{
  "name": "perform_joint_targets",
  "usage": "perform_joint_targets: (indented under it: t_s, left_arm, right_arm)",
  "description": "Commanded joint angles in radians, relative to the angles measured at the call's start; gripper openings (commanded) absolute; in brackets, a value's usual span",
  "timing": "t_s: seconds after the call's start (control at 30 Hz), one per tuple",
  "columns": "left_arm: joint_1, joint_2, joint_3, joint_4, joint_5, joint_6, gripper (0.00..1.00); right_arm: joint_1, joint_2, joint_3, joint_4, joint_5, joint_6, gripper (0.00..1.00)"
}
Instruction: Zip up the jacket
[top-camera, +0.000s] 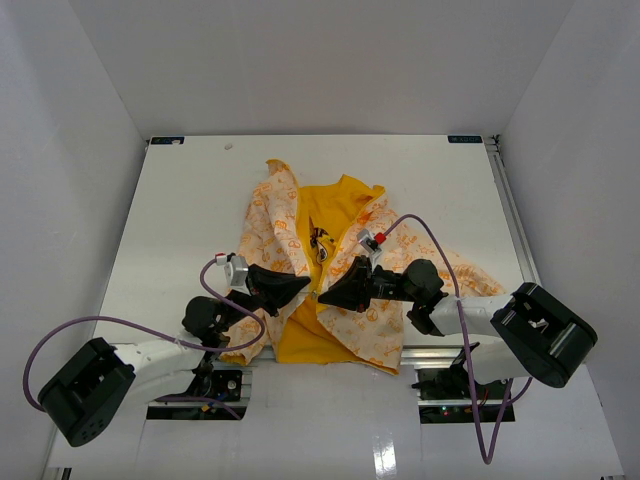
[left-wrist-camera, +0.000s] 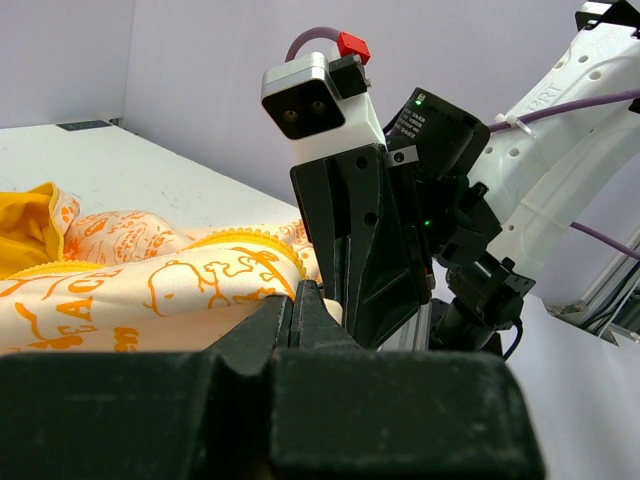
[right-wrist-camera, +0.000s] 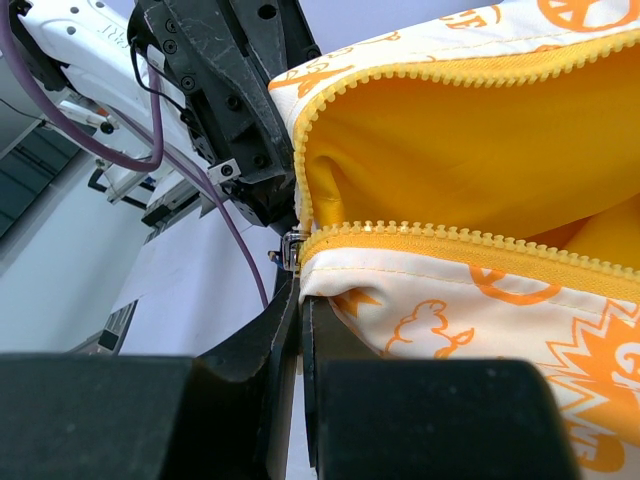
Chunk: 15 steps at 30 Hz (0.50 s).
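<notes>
Top external view showed the white tabletop with the jacket spread flat near its middle, front panels lying open so the yellow lining faced up, hem toward the arms. Both arms reached in over the hem and met at the foot of the opening. The left claw was closed tight against the edge of its panel; whether any cloth sat between its tips could not be told. The right claw was also closed, and seemed to nip the hem corner of the other panel just under the slider. The zipper was unjoined above that point, its teeth running apart. By my reading the step was starting the zip at the bottom; next, one side would need holding taut while the slider was drawn up toward the collar.
</notes>
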Motion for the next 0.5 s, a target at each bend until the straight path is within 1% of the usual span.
perform_joint_targets:
  t_s: [0.0, 0.47]
  left_arm:
    - [-0.007, 0.0, -0.091, 0.503, 0.03, -0.001, 0.0]
    - [-0.01, 0.011, -0.087, 0.502, 0.048, -0.012, 0.0]
  right_arm:
    - [-0.007, -0.027, 0.043, 0.519, -0.011, 0.009, 0.08]
    - [-0.038, -0.029, 0.046, 0.523, -0.01, 0.029, 0.08]
